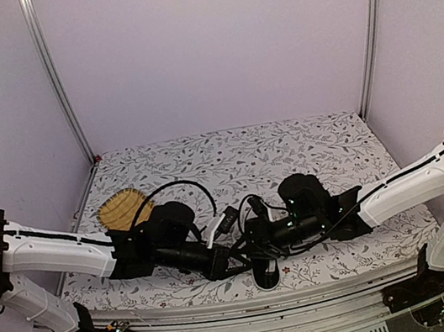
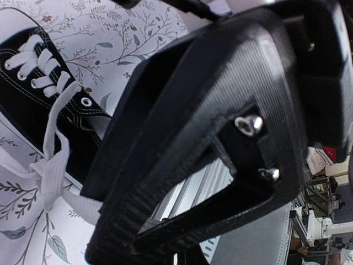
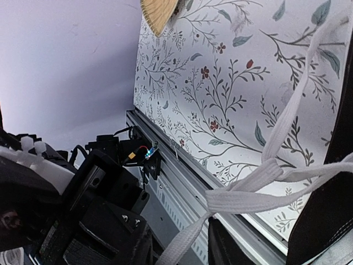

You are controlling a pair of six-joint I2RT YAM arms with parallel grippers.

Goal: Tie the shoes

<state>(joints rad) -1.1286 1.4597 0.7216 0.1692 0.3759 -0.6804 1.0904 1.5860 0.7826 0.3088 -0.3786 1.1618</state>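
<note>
The black sneaker (image 1: 266, 275) lies at the table's front edge, mostly under the two grippers. The left wrist view shows its laced top (image 2: 22, 105) and a white lace (image 2: 53, 138) running down through a crossing to my left gripper (image 2: 113, 243), whose jaws meet at the tip on it. My left gripper (image 1: 225, 262) and right gripper (image 1: 251, 245) almost touch above the shoe. In the right wrist view a lace knot (image 3: 237, 200) hangs over the edge. One strand runs down left; others run up and right to the shoe.
A yellow woven mat (image 1: 121, 208) lies at the back left, also in the right wrist view (image 3: 160, 14). The floral cloth (image 1: 288, 151) covers the table. An aluminium rail (image 3: 182, 182) runs along the front edge. The left arm's base and wiring (image 3: 118, 149) sit below it.
</note>
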